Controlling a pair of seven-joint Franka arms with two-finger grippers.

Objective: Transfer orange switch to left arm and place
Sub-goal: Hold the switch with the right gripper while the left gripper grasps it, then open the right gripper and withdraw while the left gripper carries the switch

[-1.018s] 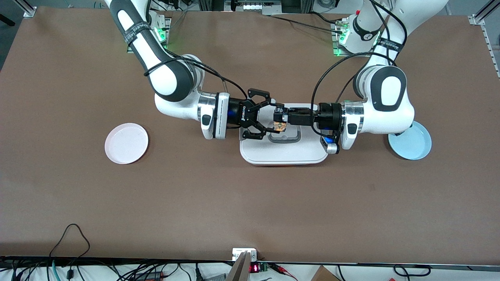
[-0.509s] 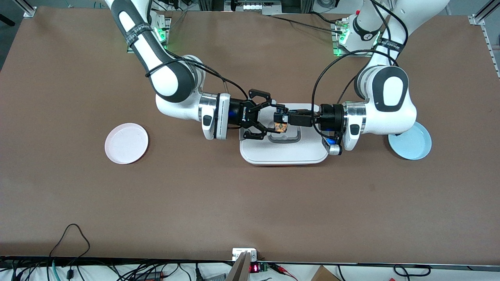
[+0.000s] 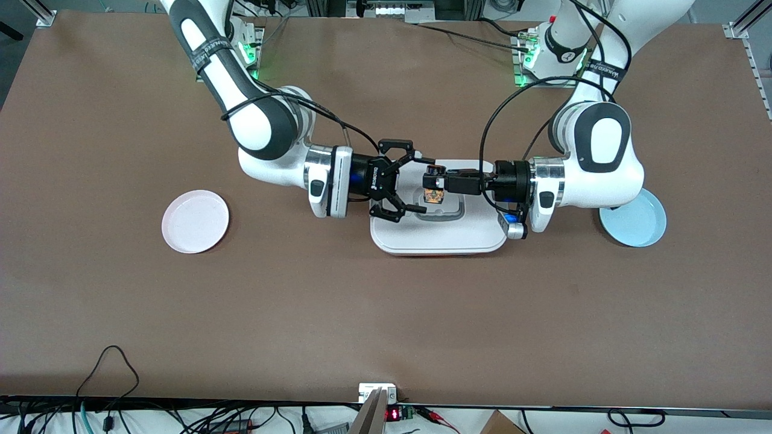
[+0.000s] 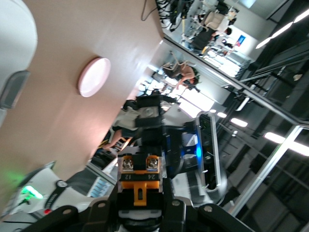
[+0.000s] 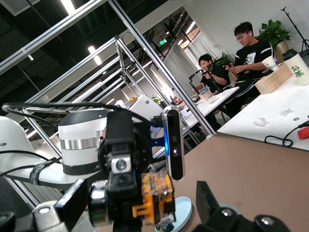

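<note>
My right gripper has sprung open and is still right at the tiny black-and-orange push-button switch. My left gripper pinches it above the large white plastic box, right gripper at nine o'clock.

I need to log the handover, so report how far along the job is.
Done: the orange switch sits shut in the left hand above the box. In hand: the right hand is open beside it. Left: carry it clear and set it down.
</note>
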